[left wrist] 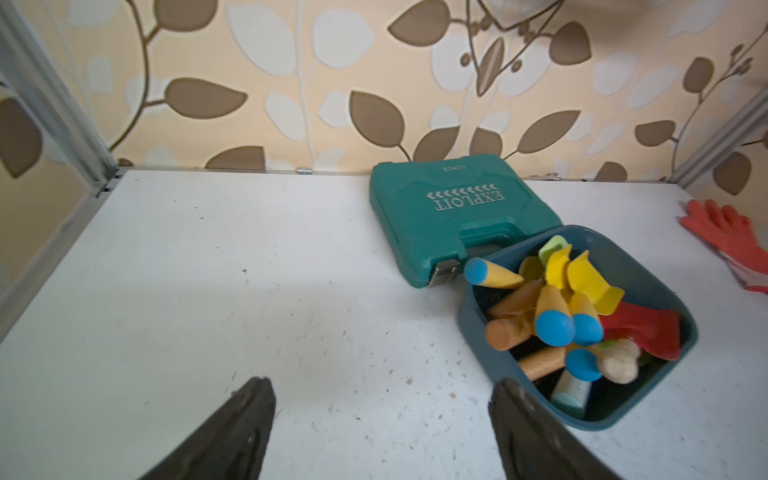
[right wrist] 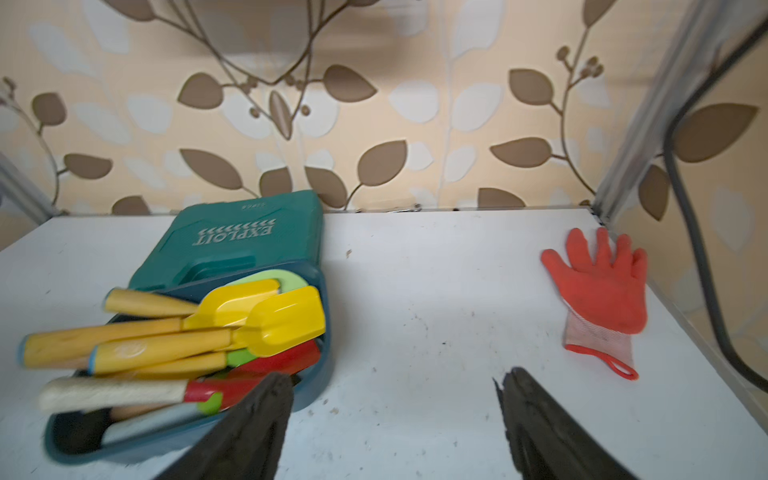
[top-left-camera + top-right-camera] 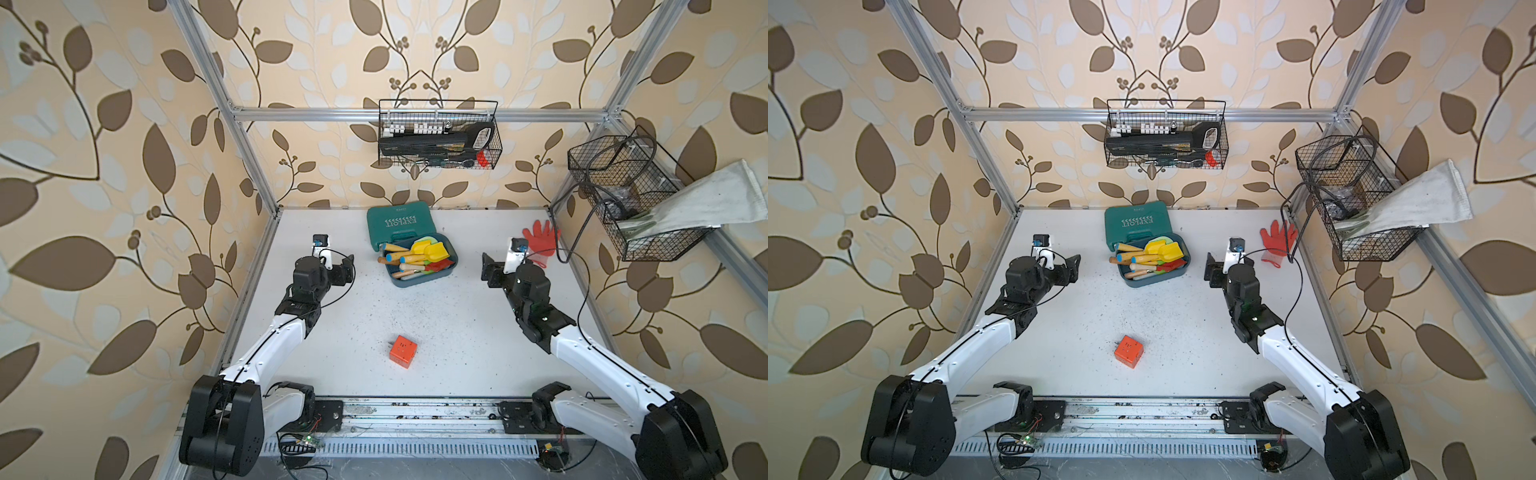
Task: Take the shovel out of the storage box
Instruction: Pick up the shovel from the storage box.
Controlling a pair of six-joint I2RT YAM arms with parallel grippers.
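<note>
The storage box, a dark teal-blue open tub, sits at the back middle of the table, crammed with several toy garden tools. A yellow shovel with a wooden handle lies on top of the pile, and its blade shows in both wrist views. My left gripper hangs open to the left of the tub, holding nothing. On the tub's right, my right gripper is also open and holds nothing. One finger of each gripper overlaps the tub's wall in its wrist view.
A green EXPLOIT case lies right behind the tub, touching it. An orange cube sits near the table's front middle. A red glove lies at the back right. Wire baskets hang on the back wall and right wall.
</note>
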